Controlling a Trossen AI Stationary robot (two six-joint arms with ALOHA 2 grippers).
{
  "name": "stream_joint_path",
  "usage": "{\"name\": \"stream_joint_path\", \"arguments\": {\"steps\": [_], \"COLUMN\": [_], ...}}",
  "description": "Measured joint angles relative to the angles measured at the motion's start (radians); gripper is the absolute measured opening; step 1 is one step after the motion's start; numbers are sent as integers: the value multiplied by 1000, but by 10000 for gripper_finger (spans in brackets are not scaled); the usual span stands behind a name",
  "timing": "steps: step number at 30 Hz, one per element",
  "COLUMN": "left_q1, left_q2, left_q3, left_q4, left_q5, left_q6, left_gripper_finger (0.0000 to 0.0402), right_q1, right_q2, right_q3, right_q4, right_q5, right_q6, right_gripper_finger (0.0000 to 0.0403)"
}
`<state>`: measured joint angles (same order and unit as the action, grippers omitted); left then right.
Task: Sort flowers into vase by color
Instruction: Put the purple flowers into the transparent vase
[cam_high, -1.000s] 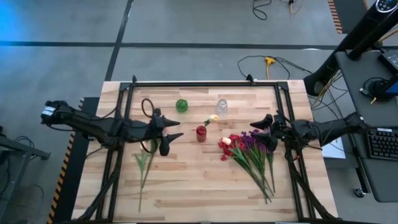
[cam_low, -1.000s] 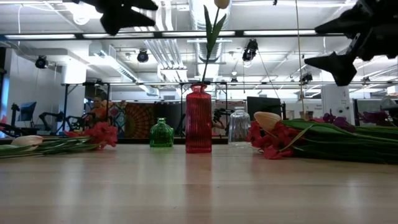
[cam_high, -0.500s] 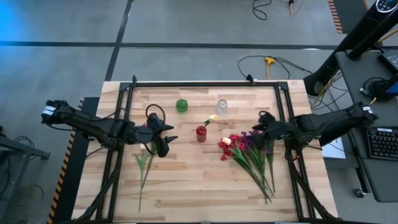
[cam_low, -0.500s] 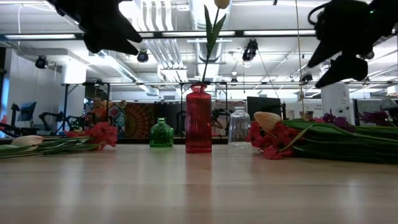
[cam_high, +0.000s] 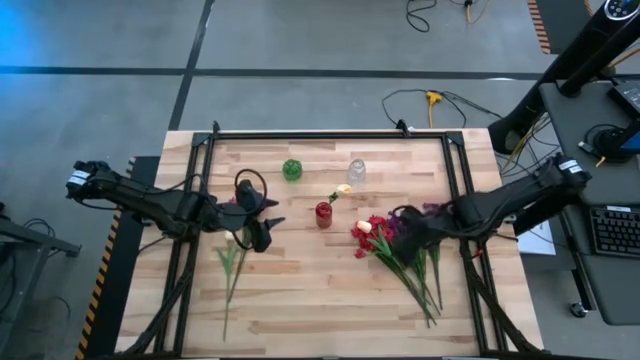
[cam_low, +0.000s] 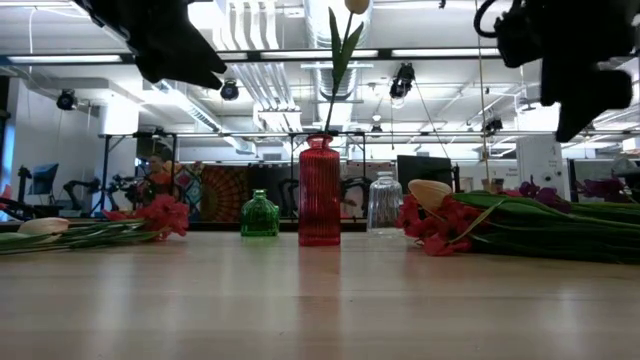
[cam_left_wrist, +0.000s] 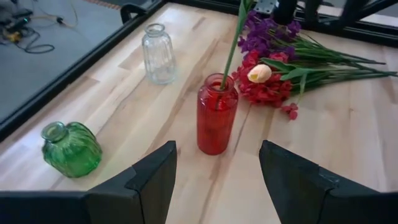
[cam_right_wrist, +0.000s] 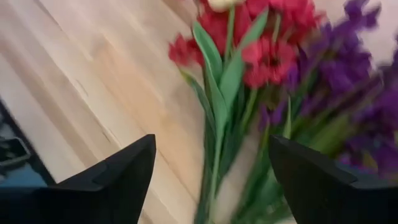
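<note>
Your right gripper (cam_high: 405, 226) hangs over the flowers (cam_high: 400, 248) heaped on the table's right side, fingers spread wide and holding nothing — the stems lie directly beneath it. Their long axis runs from the blossoms near the red vase (cam_high: 323, 214) back toward the front right edge. The left gripper (cam_high: 268, 225), open and empty too, waits beyond that vase — the farther arm.
</note>
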<state>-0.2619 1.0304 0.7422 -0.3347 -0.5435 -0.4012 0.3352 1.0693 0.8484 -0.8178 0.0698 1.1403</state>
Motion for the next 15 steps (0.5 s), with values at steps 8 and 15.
{"name": "stream_joint_path", "arguments": {"steps": [8,15], "left_q1": [0,0], "left_q2": [-1,-1], "left_q3": [0,0], "left_q4": [0,1], "left_q5": [-68,-68], "left_q6": [34,34], "left_gripper_finger": [212,212], "right_q1": [69,75], "right_q2": [128,176], "right_q3": [124,96], "right_q4": [-226,-221], "right_q5": [6,-19], "right_q6": [55,99], "right_gripper_finger": [286,302]}}
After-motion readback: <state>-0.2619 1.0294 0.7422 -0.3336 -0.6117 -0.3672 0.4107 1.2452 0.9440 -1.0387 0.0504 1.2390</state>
